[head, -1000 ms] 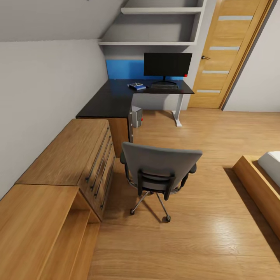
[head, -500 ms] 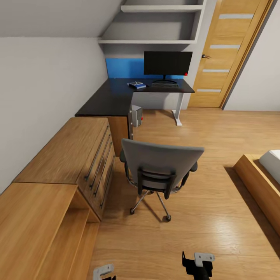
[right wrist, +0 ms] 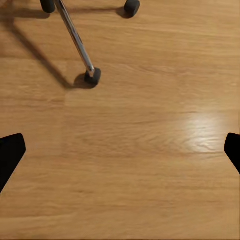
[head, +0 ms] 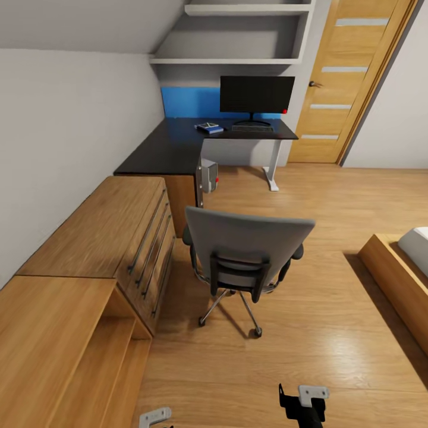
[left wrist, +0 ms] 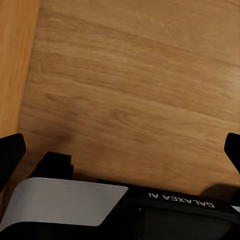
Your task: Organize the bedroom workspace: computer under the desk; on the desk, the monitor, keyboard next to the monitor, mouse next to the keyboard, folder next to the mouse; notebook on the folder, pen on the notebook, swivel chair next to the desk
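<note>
A: Chair (head: 246, 252) sits mid-floor, monitor (head: 257, 95) and keyboard (head: 252, 127) on the table (head: 172, 148) at twelve o'clock, computer (head: 207, 176) beneath.
B: Tools?
A: Left tool (left wrist: 120, 145) and right tool (right wrist: 120, 145) both spread, empty.

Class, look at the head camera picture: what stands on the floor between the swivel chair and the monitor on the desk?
In the head view, the computer stands there, tucked under the desk's edge, between the swivel chair and the monitor. Otherwise bare wood floor.

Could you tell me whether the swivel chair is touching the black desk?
Apart. The head view shows bare wooden floor between the swivel chair and the desk.
</note>
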Motion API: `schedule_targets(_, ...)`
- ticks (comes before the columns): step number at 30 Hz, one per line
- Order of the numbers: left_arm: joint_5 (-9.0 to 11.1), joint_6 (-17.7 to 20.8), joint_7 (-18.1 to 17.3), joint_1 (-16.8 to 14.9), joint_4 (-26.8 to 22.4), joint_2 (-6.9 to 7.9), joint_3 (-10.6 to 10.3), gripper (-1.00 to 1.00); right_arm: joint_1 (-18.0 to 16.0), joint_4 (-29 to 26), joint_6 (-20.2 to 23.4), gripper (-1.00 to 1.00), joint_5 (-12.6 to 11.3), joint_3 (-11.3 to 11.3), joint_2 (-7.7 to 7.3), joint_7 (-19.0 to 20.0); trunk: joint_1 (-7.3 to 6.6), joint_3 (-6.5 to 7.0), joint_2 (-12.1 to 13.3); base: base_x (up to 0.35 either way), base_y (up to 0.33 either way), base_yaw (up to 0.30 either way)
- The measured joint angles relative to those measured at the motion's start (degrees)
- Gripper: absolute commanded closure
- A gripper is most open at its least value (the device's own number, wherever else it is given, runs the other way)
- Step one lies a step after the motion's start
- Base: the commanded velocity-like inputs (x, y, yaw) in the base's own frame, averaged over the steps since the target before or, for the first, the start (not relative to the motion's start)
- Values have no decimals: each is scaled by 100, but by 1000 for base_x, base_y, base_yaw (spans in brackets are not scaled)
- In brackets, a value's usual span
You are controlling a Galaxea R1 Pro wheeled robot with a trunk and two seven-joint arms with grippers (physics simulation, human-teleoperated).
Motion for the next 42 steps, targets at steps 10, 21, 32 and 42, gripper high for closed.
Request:
schedule_targets(10, 8, -7, 20, 0, 1, 2, 11, -100, 1, -1, 1, -100, -20, 1, 13, 92, 220, -179, -401, 0, 0, 0)
schedule_targets(21, 8, -6, 21, 0, 7, 2, 16, -100, 2, -7, 4, -100, -25, 0, 34, 91, 461, -312, -842, 0, 0, 0)
schedule_targets(32, 10, -7, 21, 0, 13, 6, 19, -100, 2, -7, 4, -100, -25, 4, 35, 91, 703, -415, -1284, 0, 0, 0)
schedule_targets(42, 11, -7, 24, 0, 15, 10, 28, -100, 3, -9, 5, -100, -18, 9, 41, 91, 923, -507, -1685, 0, 0, 0)
